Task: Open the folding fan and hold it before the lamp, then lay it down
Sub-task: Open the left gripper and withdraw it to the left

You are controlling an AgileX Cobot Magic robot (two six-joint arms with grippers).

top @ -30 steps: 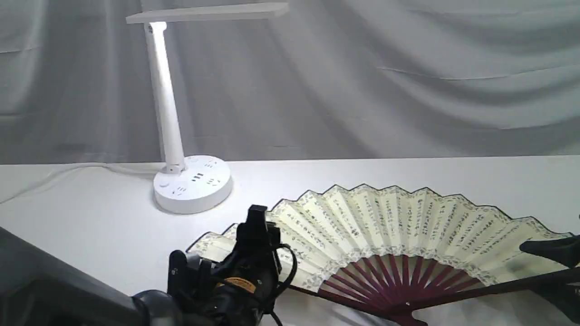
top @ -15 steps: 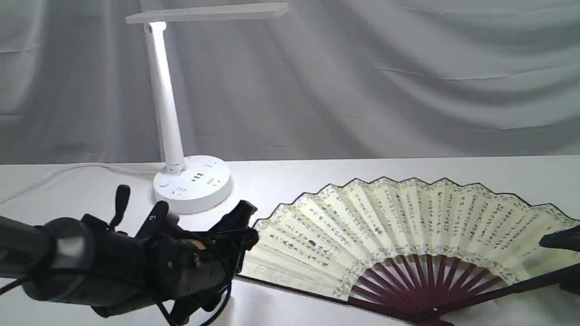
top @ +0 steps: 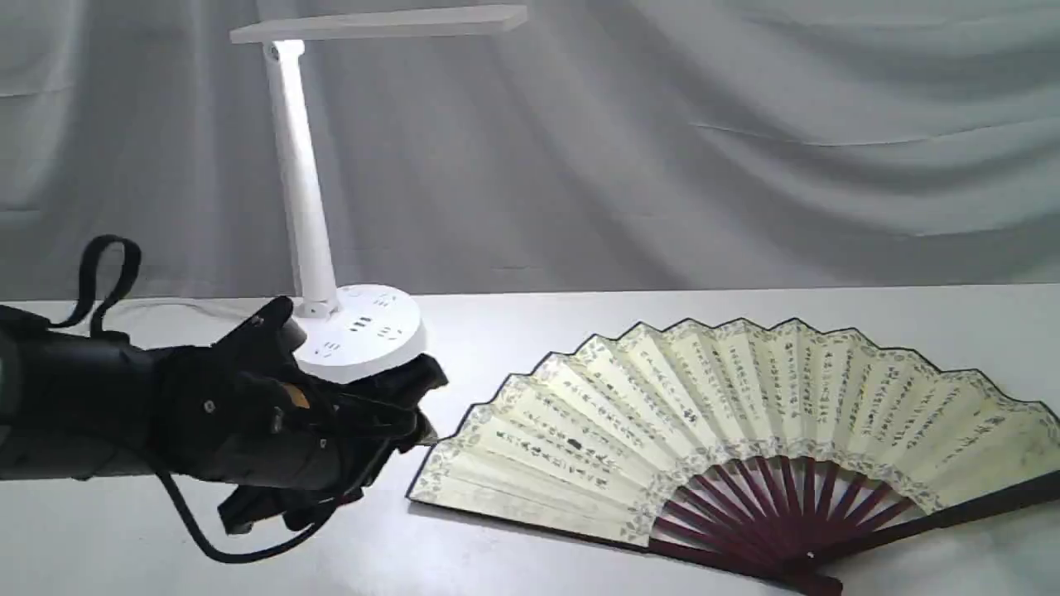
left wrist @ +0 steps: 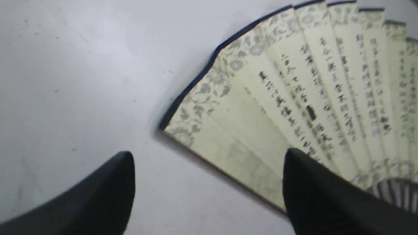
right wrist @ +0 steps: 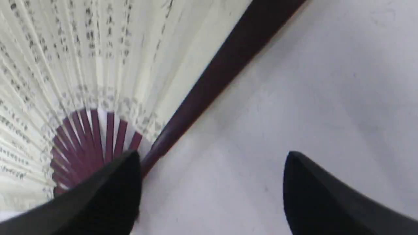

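Note:
The folding fan (top: 745, 414) lies spread open on the white table, cream pleats fanned toward the back and maroon ribs meeting near the front edge. The white lamp (top: 310, 207) stands at the back left, its flat head high above its round base (top: 364, 335). My left gripper (top: 418, 406) hovers open just left of the fan's left edge, touching nothing. In the left wrist view the left gripper (left wrist: 209, 163) has that edge of the fan (left wrist: 294, 98) below its spread fingers. In the right wrist view the right gripper (right wrist: 212, 156) stands open beside the fan's dark guard (right wrist: 222, 75), holding nothing.
The bare table top (top: 580, 314) runs back to a grey draped cloth (top: 745, 165). A white cord (top: 166, 308) trails left from the lamp's base. My left arm (top: 83, 414) stretches low across the front left.
My left arm has swung left and drawn back from the fan. The right gripper has slipped out of the exterior view at the right. The fan has shifted right and settled.

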